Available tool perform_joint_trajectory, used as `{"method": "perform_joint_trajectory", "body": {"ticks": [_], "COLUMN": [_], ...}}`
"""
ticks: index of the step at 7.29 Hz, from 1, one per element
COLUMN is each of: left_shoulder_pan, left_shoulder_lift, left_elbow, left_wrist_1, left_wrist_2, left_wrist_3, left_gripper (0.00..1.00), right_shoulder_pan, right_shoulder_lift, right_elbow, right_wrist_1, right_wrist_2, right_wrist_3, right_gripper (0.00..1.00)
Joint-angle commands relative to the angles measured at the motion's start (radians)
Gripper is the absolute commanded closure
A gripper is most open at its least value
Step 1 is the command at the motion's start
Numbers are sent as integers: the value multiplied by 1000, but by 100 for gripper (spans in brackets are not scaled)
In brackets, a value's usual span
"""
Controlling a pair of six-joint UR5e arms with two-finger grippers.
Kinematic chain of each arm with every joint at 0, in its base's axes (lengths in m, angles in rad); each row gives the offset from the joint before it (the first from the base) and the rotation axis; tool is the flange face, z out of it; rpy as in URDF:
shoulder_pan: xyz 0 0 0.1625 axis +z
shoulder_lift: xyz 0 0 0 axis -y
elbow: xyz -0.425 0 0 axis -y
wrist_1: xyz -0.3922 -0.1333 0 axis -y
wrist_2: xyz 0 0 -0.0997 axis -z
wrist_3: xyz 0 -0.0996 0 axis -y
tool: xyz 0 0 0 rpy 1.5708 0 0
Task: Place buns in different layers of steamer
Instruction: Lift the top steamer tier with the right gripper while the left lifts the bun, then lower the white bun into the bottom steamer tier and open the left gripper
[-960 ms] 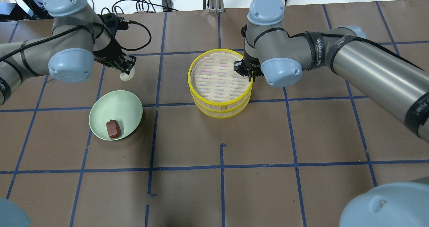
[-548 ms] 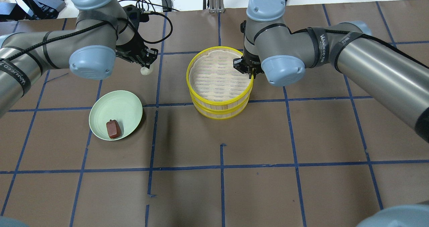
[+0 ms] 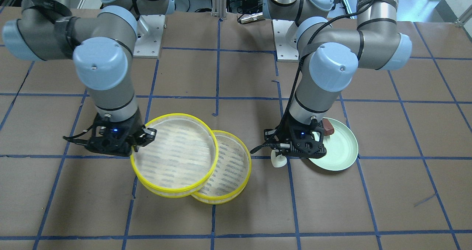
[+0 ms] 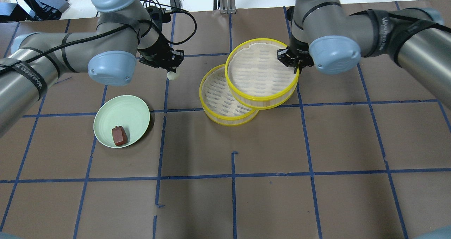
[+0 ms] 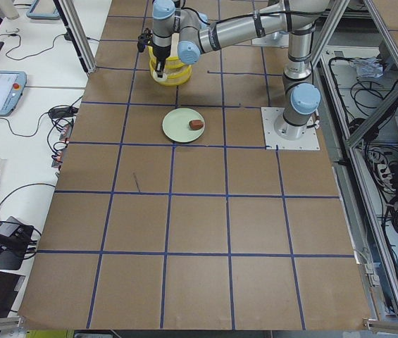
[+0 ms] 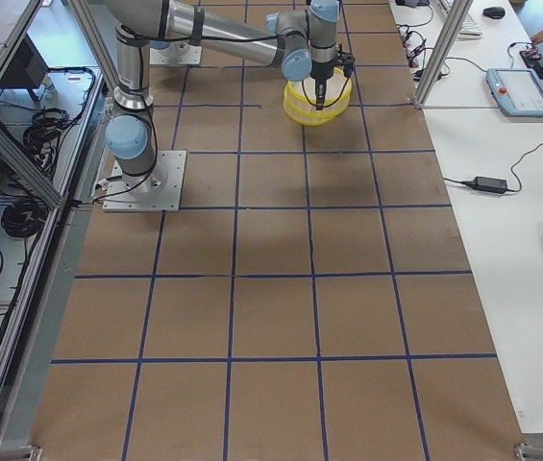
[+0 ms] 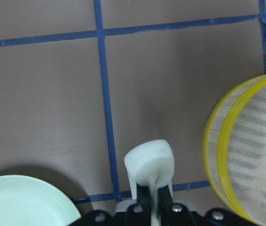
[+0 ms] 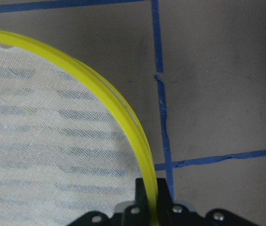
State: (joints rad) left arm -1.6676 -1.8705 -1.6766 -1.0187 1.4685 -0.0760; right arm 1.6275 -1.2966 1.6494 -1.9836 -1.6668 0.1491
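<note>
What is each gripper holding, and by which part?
The left gripper pinches the cream-white bun by its upper end; the right gripper clamps the upper steamer tray by its yellow rim.

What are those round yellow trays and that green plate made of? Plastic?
The steamer trays: the rims look like plastic, an even bright yellow with a slight sheen. The bases look like pale woven mesh; the fine weave shows close up. The plate: probably plastic or melamine, a smooth even pale green, though ceramic can't be ruled out.
</note>
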Motion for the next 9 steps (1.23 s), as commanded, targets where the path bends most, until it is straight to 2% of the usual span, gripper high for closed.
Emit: {"method": "perform_joint_trajectory", "body": {"ticks": [1,2,3,4,7,9], "left_shoulder_pan": [-110,-156,-196,-202,-202,-201], "left_shoulder_lift": [-57,-108,-140,-148,-144,-128], "left_elbow": [-2,0,0,0,1,3], "left_wrist_1": [96,191,253,259,253,255], "left_wrist_2": [-16,-48,-60,-62,-63,-50], "left_wrist_3": [-204,-296,-414,-465,-447,-371], "left_gripper": [98,98,73,1,0,0], "right_shoulder_pan": [-171,-225,-248,-250,-251,-250], "right_shoulder_lift": [-53,-70,-70,-70,-70,-70], "right_elbow": [1,3,6,6,6,7], "right_wrist_1": [63,65,65,65,65,65], "right_wrist_2": [-65,-64,-67,-68,-70,-68], "right_wrist_3": [-200,-271,-295,-296,-316,-312], "right_gripper": [93,93,93,93,93,93]}}
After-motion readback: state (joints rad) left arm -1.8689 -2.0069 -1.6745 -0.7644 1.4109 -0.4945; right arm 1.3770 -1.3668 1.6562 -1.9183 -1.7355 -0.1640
